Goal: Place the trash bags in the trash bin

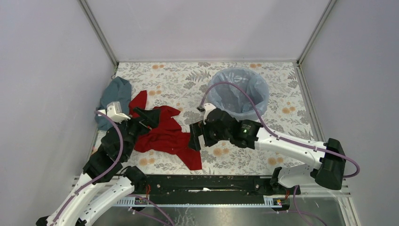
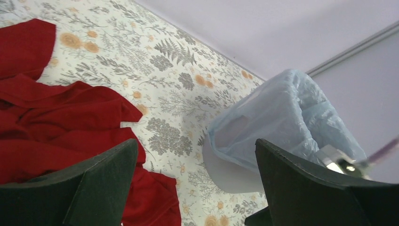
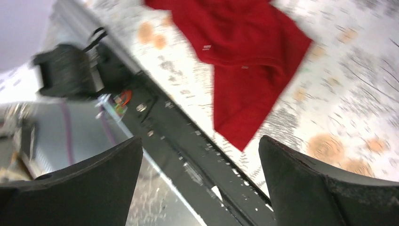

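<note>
The trash bin [image 1: 212, 100] stands at the back right of the table. The pale blue trash bag [image 1: 237, 92] sits inside it, its film draped over the rim. In the left wrist view the bag [image 2: 287, 113] covers the rim above the bin's grey wall [image 2: 230, 173]. My left gripper [image 1: 147, 117] is open and empty over the red cloth [image 1: 164, 134], facing the bin; the left wrist view shows the same gripper [image 2: 196, 143]. My right gripper [image 1: 194, 139] is open and empty, in front of the bin and to its left, over the cloth's near corner; in the right wrist view this gripper [image 3: 200, 141] faces the table's near edge.
A teal-grey cloth [image 1: 115, 94] lies at the back left by the wall. The red cloth [image 3: 244, 42] spreads across the left middle of the floral table [image 1: 244, 160]. A black rail [image 3: 188, 136] runs along the near edge. A purple cable [image 1: 244, 94] arches over the bin.
</note>
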